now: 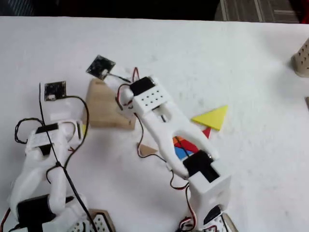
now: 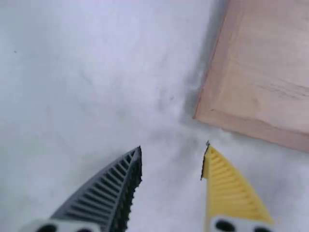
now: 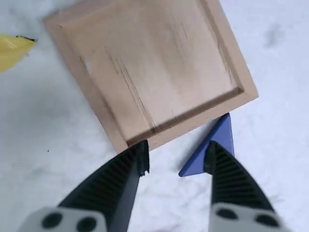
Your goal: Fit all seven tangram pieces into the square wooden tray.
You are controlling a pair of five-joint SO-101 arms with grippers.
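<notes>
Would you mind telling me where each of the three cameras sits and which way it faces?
High view: fixed above the table, looking down on tray, left arm and right arm.
Left wrist view: on the left wrist, looking down past the left tool at the tray's corner.
Right wrist view: on the right wrist, looking down past the right tool into the tray, blue triangle beside it.
Shared: all three show the tray.

no readable text, labels or numbers anywhere

Parted fingers [image 2: 227, 183] over white table [image 2: 87, 72], wooden tray [image 2: 265, 72] corner near
</notes>
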